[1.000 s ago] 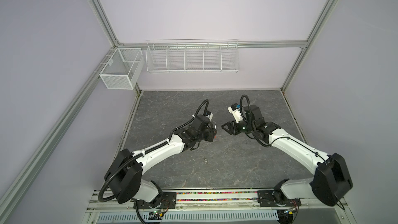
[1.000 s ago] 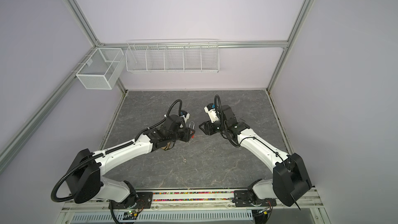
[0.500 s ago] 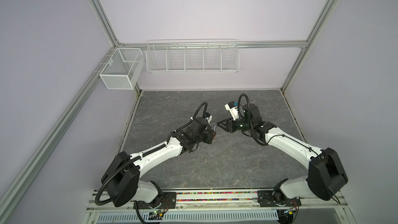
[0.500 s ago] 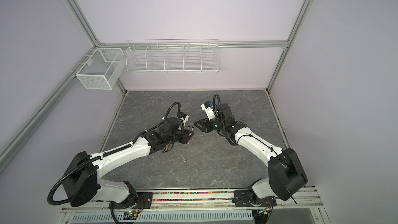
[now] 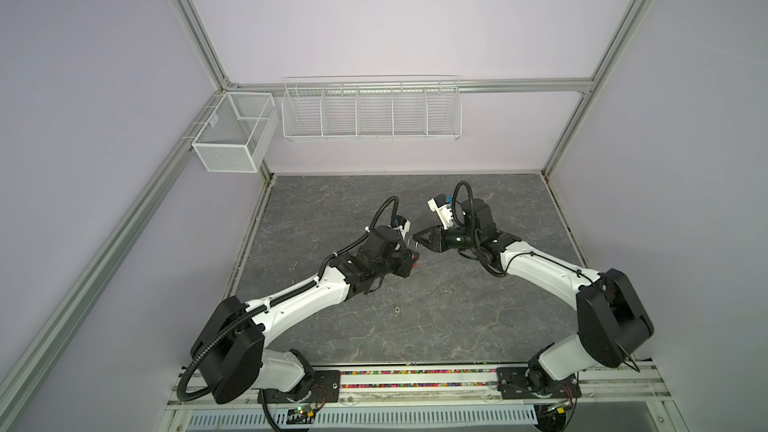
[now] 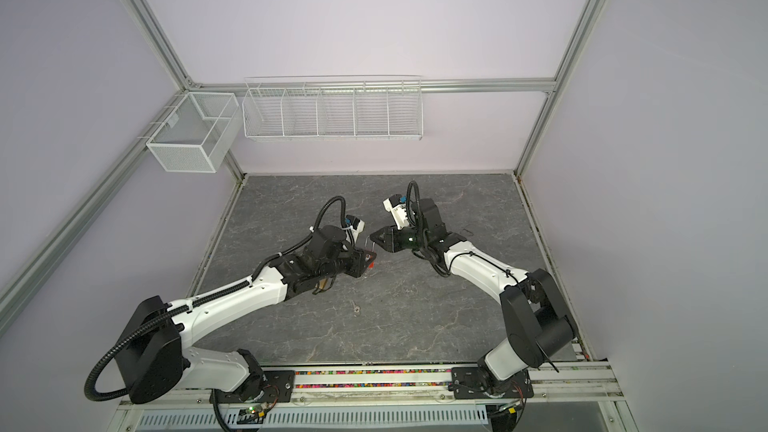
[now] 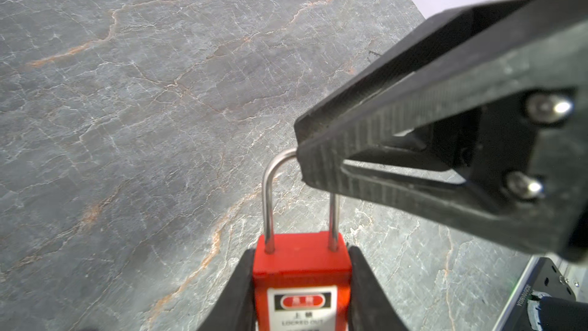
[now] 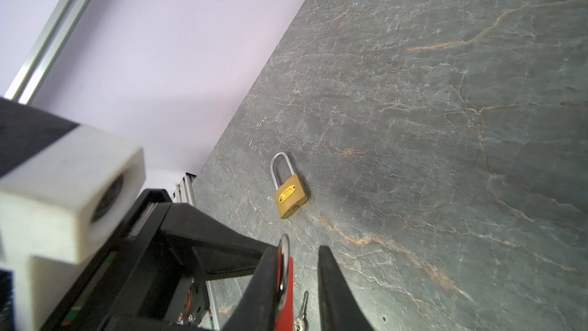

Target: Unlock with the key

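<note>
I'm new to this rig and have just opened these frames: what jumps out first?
A red padlock is clamped by its body in the left gripper. The right gripper has its jaws on either side of the steel shackle, with a gap showing between them. In the right wrist view a brass padlock lies flat on the grey table beyond the grippers, and in a top view a small key lies loose nearer the arms' bases.
</note>
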